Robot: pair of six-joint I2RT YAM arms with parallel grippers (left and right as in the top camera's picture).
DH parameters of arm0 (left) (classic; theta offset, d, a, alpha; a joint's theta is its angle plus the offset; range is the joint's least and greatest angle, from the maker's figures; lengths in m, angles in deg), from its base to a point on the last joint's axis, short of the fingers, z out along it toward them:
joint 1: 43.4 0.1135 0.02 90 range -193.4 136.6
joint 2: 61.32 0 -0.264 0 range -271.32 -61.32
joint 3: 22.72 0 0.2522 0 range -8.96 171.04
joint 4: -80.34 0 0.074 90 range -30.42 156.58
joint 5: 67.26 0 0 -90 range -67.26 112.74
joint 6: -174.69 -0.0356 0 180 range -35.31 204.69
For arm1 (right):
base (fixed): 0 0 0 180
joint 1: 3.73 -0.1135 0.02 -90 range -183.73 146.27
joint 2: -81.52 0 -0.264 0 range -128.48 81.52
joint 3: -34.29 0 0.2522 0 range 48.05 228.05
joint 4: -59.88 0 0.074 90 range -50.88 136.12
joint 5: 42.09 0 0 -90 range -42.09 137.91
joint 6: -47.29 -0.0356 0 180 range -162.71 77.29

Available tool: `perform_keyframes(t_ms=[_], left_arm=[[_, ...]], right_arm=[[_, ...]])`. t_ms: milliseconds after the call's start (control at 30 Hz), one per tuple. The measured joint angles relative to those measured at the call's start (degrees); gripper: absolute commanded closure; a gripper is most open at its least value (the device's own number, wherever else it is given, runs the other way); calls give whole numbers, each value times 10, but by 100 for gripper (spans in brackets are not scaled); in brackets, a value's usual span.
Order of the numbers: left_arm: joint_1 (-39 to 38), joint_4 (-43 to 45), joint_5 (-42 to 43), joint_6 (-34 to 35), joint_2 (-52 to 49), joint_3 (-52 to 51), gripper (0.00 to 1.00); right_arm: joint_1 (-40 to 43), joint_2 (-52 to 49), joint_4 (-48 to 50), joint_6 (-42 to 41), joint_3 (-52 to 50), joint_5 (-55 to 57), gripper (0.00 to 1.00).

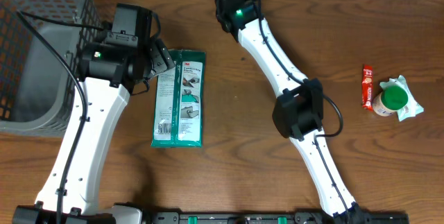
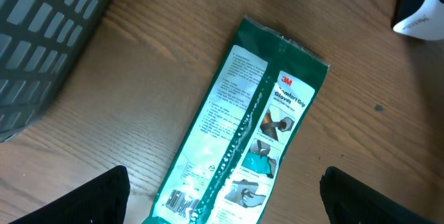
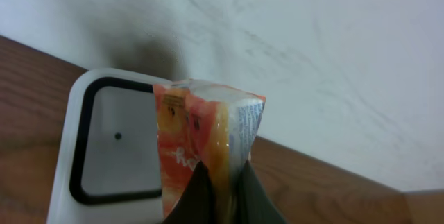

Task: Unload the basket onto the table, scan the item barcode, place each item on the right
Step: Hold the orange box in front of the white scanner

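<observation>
An orange snack packet (image 3: 201, 137) is pinched upright in my shut right gripper (image 3: 222, 174). It is held in front of the white scanner (image 3: 104, 148), against its black-framed window. In the overhead view the right arm (image 1: 239, 12) reaches to the table's far edge, and its fingers are cut off by the frame. A green 3M glove package (image 1: 179, 99) lies flat on the table, with its barcode (image 2: 182, 200) facing up. My left gripper (image 2: 222, 200) hovers open over that package's barcode end with nothing between its fingers.
A grey mesh basket (image 1: 35, 57) stands at the left edge. At the right lie a red snack bar (image 1: 368, 85) and a green-lidded jar (image 1: 393, 100) on a pale wrapper. A white and black object (image 2: 420, 9) shows beyond the package.
</observation>
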Motion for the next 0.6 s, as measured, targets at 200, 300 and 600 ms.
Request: perform_keyframes(t_ms=[200, 300, 600], left_arm=[[0, 0, 0, 0, 0, 0, 12], [0, 0, 0, 0, 0, 0, 12], [0, 0, 0, 0, 0, 0, 12]], right_arm=[[0, -21, 37, 69, 0, 5, 99], [0, -21, 40, 86, 0, 5, 99], [0, -21, 32, 111, -36, -2, 99]])
